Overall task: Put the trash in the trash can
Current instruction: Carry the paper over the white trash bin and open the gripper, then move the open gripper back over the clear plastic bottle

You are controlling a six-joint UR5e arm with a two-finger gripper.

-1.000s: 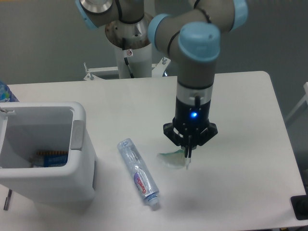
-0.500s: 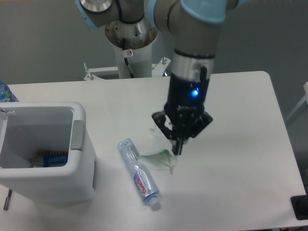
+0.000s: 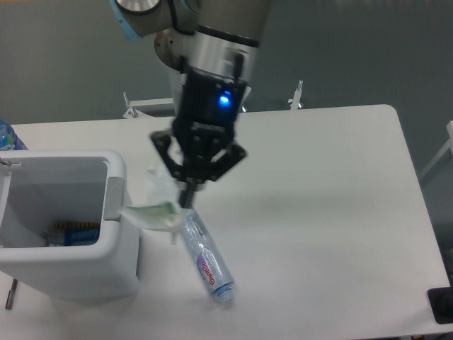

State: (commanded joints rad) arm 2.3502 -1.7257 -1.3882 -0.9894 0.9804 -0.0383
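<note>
The gripper [image 3: 187, 200] pinches a crinkled whitish plastic package [image 3: 157, 210] beside the white bin's [image 3: 78, 269] thick rounded rim. Below, a clear water bottle [image 3: 206, 255] lies on the smooth table [image 3: 333, 212], open room right.

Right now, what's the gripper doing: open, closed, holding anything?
Gripper: closed on the plastic package, carried in the air beside the trash can.

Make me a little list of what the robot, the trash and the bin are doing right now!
gripper: shut on the plastic package, up off the table
plastic package: hanging beside the trash can's right rim, not inside yet
water bottle: lying on the table, untouched
trash can: at the left, something already lies at the bottom
table: white
</note>
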